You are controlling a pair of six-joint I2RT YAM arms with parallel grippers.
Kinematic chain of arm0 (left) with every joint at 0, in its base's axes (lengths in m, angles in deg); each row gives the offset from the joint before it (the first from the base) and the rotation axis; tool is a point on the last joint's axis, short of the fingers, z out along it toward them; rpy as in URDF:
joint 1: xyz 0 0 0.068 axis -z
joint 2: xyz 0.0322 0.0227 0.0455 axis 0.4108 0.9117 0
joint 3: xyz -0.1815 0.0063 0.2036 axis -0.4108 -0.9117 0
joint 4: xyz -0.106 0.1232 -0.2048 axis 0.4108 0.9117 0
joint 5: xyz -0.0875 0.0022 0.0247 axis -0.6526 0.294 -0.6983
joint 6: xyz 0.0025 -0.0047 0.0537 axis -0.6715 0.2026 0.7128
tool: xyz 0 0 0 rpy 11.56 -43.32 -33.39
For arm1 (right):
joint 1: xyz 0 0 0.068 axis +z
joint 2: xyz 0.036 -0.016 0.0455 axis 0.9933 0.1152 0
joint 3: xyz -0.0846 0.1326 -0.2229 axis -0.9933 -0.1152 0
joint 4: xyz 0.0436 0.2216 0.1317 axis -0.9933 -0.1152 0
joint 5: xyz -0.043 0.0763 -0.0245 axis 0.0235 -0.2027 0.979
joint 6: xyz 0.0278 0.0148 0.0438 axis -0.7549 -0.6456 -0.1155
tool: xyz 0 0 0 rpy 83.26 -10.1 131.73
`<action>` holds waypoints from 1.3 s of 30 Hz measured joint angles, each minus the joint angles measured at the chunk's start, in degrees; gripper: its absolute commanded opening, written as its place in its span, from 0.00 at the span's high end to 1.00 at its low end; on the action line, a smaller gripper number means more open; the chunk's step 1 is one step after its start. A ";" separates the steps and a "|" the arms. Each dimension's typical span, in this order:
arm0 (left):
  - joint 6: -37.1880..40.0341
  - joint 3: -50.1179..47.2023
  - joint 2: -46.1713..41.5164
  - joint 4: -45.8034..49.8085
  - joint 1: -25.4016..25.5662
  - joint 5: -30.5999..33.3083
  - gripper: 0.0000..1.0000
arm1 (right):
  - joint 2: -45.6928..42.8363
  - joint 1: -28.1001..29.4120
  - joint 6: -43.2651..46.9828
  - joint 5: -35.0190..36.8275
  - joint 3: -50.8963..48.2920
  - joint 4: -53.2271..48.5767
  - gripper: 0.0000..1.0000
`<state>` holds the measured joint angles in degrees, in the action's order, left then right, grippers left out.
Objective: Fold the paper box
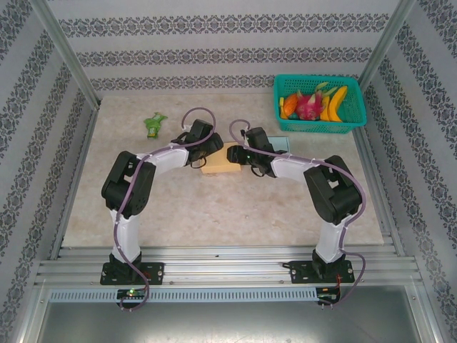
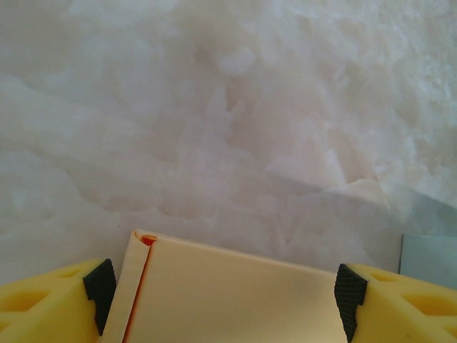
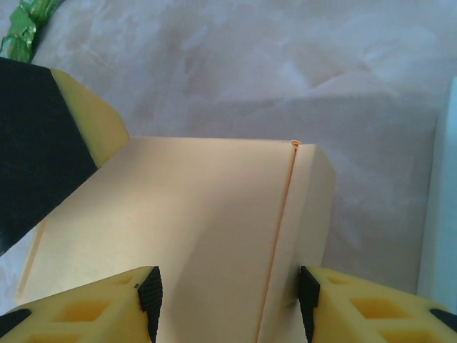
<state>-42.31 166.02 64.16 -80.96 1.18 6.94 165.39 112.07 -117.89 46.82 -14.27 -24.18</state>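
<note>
Paper box mid tabletop — prob. light thin card, crushes easily; we'd pinch panel edges by the crease. Left gripper wide, box spanning jaw to jaw, grip unclear. Right gripper half open over top panel, nothing held. Arms hide left and right ends of box — near edge in view.

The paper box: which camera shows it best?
Right wrist view: the paper box, its flat top and creased flap, shows large. Left wrist catches one corner; top view shows it small, partly covered.
</note>
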 measured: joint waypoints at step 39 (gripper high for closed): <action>29.62 -32.72 -45.20 0.44 -5.33 12.11 0.00 | -48.39 -15.54 20.13 19.04 -28.04 -7.10 0.02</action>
<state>-12.70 133.30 18.96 -80.52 -4.16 19.05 117.00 96.53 -97.76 65.86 -42.31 -31.28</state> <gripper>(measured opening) 0.998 0.976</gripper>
